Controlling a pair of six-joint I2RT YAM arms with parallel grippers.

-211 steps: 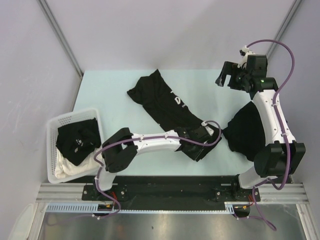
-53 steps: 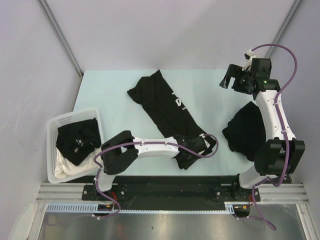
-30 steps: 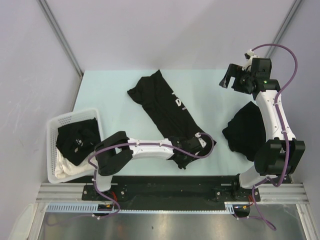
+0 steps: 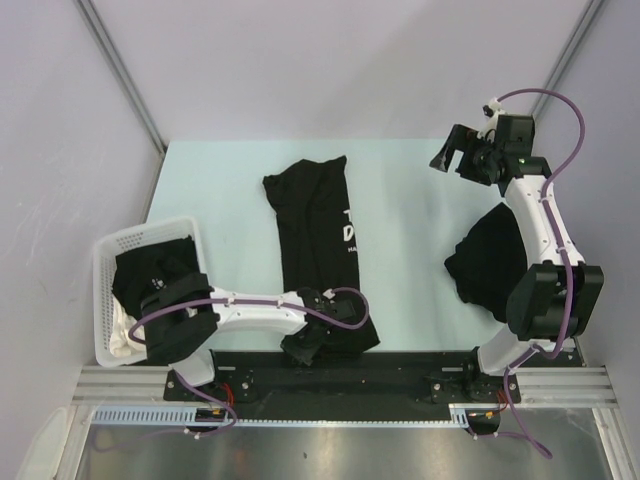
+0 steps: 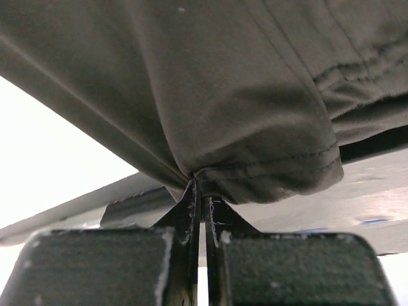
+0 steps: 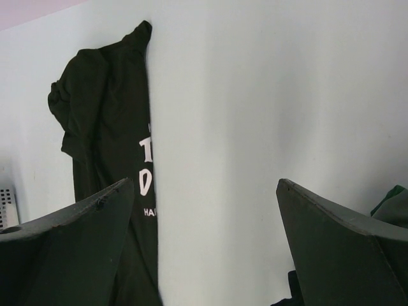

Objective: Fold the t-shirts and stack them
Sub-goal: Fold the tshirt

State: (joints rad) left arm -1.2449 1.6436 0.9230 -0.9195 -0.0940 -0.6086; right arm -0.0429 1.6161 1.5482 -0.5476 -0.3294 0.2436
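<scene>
**Long t-shirt clamped at its lower end by the left gripper**

A long t-shirt (image 4: pixel 315 235), black and folded into a narrow strip, is laid on the pale desk (image 4: pixel 420 230) at the centre of the top view. Its long axis is set almost straight up and down the frame, tilted slightly from upper left to lower right. The wider, rumpled end is pointed toward the top of the frame, and the other end is brought to the bottom edge of the desk. White lettering (image 4: pixel 349 232) is seen along the strip's right edge, about midway along its length.

The left gripper (image 4: pixel 305 347) is placed at the strip's lower end, low in the frame and just left of centre. In the left wrist view its fingers (image 5: pixel 186 213) are pressed together with a fold of dark fabric pinched between them, and the cloth is draped across the upper part of that frame.

The right gripper (image 4: pixel 452 158) is held at the upper right of the top view, well apart from the long t-shirt. Its jaws are spread wide and nothing is held between them.

A bunched t-shirt (image 4: pixel 488 262) is seen at the right of the frame, partly hidden by the right arm. A third t-shirt (image 4: pixel 150 278) is kept in the white lattice basket (image 4: pixel 102 300) at the left, on top of a white cloth (image 4: pixel 122 338).
</scene>
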